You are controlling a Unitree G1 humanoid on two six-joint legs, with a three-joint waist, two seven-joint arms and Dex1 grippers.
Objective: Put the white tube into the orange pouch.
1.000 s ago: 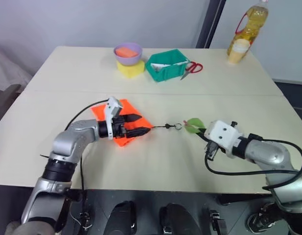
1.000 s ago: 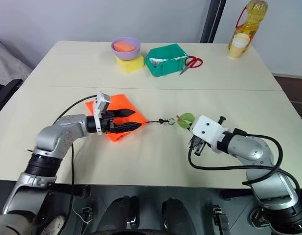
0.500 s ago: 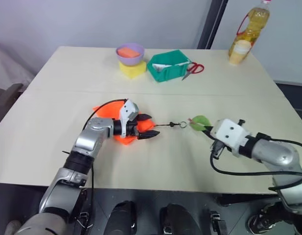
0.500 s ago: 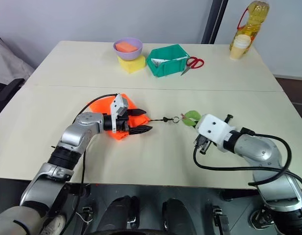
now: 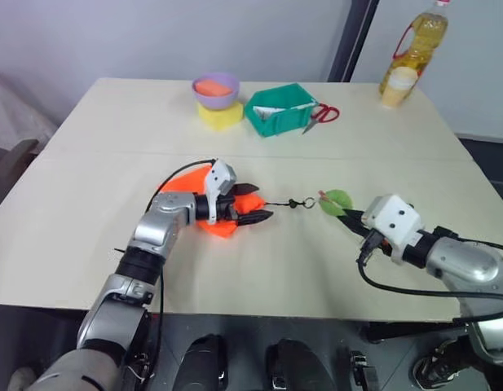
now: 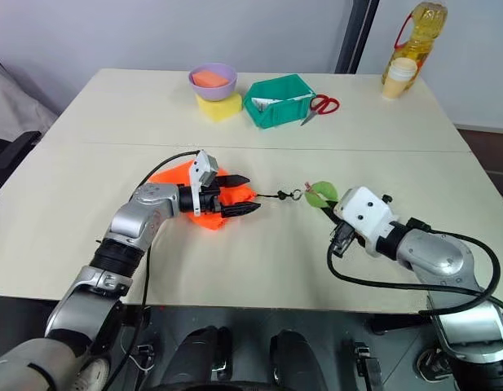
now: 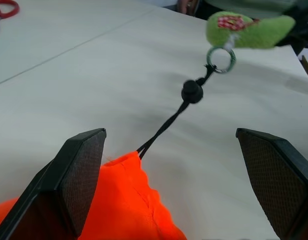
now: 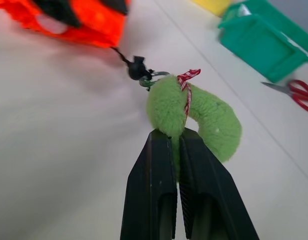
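Pouch (image 6: 204, 198) mid-table, cord (image 7: 169, 120) running toward right gripper (image 8: 174, 148), which pinches green tag (image 8: 203, 117). Left gripper (image 6: 237, 194) spread wide over pouch's cord end, nearer arm. Tube's whereabouts: cannot tell.

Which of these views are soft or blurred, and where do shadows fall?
Right wrist view: the orange pouch and green bin are out of focus, while the green tag pinched in the right tool is sharper. Left wrist view: crisp on the cord, with a soft shadow under the tag. Left eye view: even light, faint shadow beneath the left tool.
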